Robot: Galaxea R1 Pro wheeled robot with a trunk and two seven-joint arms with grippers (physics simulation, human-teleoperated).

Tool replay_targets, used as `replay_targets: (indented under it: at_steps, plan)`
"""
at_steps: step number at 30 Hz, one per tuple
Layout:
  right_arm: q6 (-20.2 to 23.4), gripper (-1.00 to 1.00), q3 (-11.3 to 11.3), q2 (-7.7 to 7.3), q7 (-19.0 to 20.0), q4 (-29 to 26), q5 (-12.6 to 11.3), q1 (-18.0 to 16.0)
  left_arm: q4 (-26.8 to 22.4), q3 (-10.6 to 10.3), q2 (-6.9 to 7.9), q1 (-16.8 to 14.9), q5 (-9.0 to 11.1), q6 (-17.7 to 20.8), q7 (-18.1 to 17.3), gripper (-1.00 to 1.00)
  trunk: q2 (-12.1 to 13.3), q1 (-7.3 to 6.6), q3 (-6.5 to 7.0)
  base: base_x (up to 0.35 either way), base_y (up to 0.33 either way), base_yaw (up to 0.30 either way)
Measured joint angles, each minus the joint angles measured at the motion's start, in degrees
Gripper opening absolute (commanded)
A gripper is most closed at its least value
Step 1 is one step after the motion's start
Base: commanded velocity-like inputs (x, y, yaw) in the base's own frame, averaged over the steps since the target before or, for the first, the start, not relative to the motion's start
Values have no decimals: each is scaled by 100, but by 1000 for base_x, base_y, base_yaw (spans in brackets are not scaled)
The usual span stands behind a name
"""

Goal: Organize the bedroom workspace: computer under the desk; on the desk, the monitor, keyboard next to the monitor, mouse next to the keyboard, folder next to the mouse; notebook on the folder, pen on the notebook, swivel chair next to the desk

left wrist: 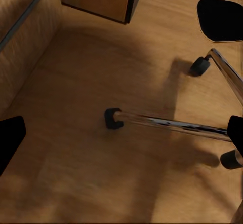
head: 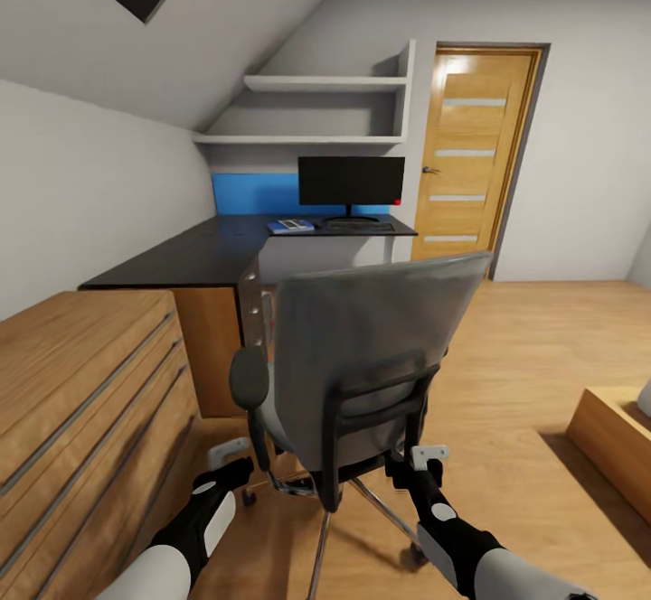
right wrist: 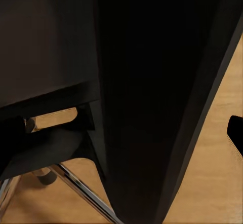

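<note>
Chair (head: 371,365) positioning appears to be the step in hand: the grey seat back is seen from behind at the centre of the head view, with the desk (head: 194,257) beyond it from 10 to 12 o'clock. On the far stretch of the desk the monitor (head: 351,181) stands at 12 o'clock, a keyboard (head: 360,226) lies at its foot, and a blue folder (head: 291,226) with something pale on it rests just beside that, toward 11 o'clock. The left gripper (head: 231,464) is held low at 7 o'clock beside the chair base, its fingers spread and empty over the floor. The right gripper (head: 420,463) sits at 5 o'clock close against the chair frame; whether it is clenched cannot be told. A push toward 11 o'clock is judged to be called for next, with the casters (left wrist: 112,118) kept free of the drawer unit (head: 81,383) at 9 o'clock
</note>
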Motion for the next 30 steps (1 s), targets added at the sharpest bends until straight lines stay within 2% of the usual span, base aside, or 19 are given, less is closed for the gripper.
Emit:
replay_targets:
  at_steps: [9,13,25,30]
  plan:
    - [1,100,8,0,2,-7,-4,0,0,-1,6,0,-1,1,0,100,0,0,0,309,-115,0]
    - [-13,100,-19,-1,0,-6,2,-2,2,-14,6,0,9,8,-7,100,0,3,1,96,-44,0]
    - [-167,100,-8,0,4,10,21,-3,2,-13,15,-1,17,9,-18,100,0,3,1,-64,-3,0]
    - [-168,100,-7,0,4,10,22,-3,2,-13,15,-1,17,9,-18,100,1,6,1,-244,0,0]
